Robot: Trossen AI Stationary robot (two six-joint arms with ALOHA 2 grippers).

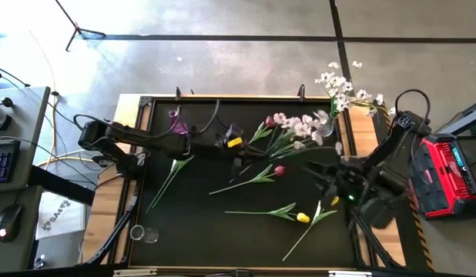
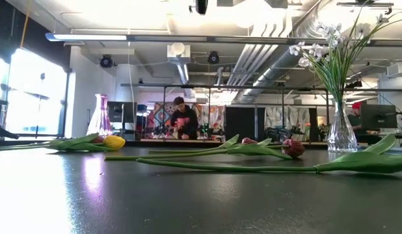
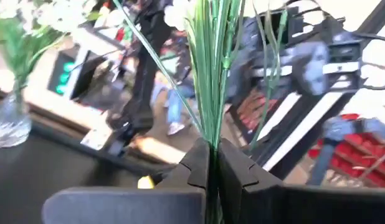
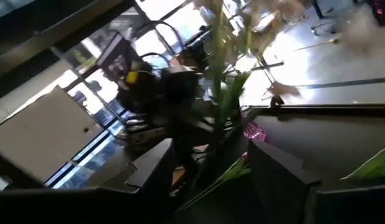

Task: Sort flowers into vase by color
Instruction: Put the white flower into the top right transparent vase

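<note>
My left gripper [image 1: 239, 148] reaches over the table's middle from the left and is shut on a spray of small white-pink blossoms [image 1: 296, 127], whose green stems [image 3: 211, 74] rise out of its fingers. My right gripper [image 1: 324, 181] is open at the right. In its wrist view the spray's stem [image 4: 216, 106] shows between its spread fingers [image 4: 276, 171], apart from them. A dark red tulip [image 1: 279, 171] and a yellow tulip [image 1: 302, 218] lie flat on the black table. White sprays stand in a clear vase [image 1: 336, 108] at the far right corner. Neither arm shows in the low view. My left gripper pinches the bunch of green stems at their lower end [image 3: 211, 146] between its two fingers. It comes level from the table's left, with the fingers lying along the stems. The spray sticks straight out past the fingertips toward the right arm, blossoms foremost, and appears lifted off the table.
A purple vase [image 1: 175, 121] stands at the far left and a small clear glass [image 1: 142, 233] at the near left corner. Another dark red tulip [image 1: 269, 121] and loose green stems [image 1: 170, 178] lie on the table. A person [image 2: 183, 120] works in the room behind.
</note>
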